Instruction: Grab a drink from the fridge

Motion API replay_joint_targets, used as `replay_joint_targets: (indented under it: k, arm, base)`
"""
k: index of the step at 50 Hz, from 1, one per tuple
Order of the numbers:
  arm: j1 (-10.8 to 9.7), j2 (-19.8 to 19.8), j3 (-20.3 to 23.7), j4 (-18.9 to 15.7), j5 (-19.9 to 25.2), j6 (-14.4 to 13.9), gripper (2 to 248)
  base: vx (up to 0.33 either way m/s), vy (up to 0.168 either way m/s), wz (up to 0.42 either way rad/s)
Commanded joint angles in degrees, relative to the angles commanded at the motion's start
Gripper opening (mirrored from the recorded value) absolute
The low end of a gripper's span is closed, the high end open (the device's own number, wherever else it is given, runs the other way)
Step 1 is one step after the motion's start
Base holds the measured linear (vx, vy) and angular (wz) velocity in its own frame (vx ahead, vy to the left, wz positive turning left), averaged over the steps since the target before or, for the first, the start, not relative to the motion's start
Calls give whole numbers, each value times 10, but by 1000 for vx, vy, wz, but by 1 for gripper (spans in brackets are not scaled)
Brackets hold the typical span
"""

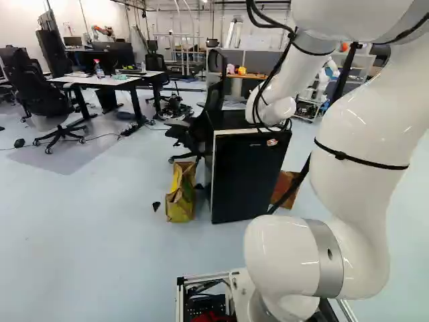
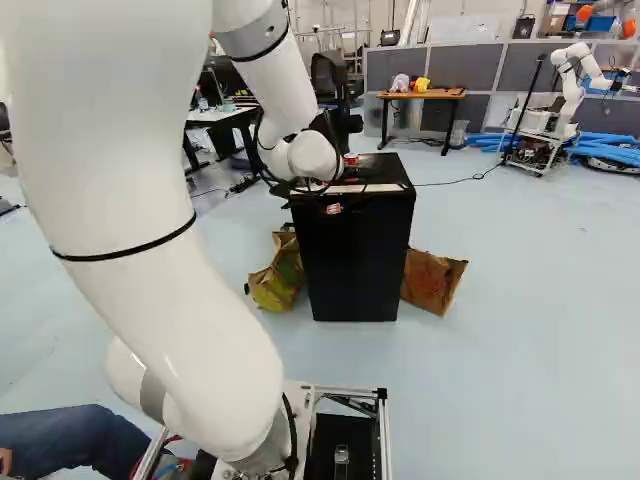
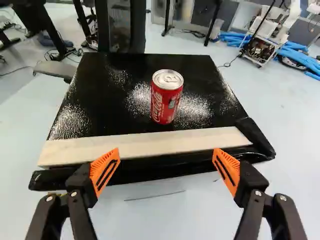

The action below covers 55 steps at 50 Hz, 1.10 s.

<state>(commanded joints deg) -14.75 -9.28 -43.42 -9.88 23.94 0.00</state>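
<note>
Can [image 3: 167,102] atop fridge [image 2: 355,255], bags [image 2: 432,281] either side

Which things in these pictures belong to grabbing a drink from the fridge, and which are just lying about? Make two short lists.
Belong to the job:
black fridge
red can, upright on its top, probably the drink
end effector, open

Just lying about:
yellowish bag and brown paper bag, on opposite sides of the fridge
blue tubes
office chair

Rm bright; speckled glare on blk fridge top [image 3: 117,107], small hilites on wht arm [image 1: 358,121].
</note>
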Motion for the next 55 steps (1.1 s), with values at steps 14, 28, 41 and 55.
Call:
replay_joint_targets:
  k: [14, 28, 41, 55]
  arm:
    - [0, -19, -2, 17, 80, 0, 247]
    - [0, -37, -3, 35, 159, 0, 247]
    - [0, -53, -3, 43, 206, 0, 247]
    - [0, -71, -3, 43, 227, 0, 247]
  base:
    - [0, 0, 0]
    - [0, 0, 0]
    - [0, 0, 0]
    - [0, 0, 0]
